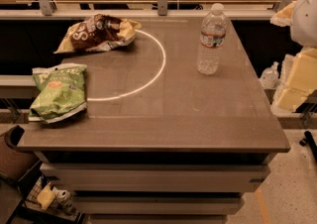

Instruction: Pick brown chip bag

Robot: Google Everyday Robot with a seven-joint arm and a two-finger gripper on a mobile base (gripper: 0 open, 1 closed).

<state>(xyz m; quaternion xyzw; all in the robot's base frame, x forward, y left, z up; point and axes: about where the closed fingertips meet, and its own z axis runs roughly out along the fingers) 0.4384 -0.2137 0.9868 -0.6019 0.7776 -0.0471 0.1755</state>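
1. The green chip bag (58,92) lies flat at the left edge of the tabletop (188,114).
2. The brown chip bag (96,32) lies crumpled near the back-left corner.
3. A water bottle (211,39) stands upright toward the back-right corner.
4. The gripper (297,79) hangs beyond the right edge. I cannot tell how wide it is or whether it holds anything.

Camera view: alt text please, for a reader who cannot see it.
A brown bag lies at the far left of a table, with a green bag nearer on the left and a bottle upright at right. Pale arm parts show at the right edge; the gripper is partly in view.
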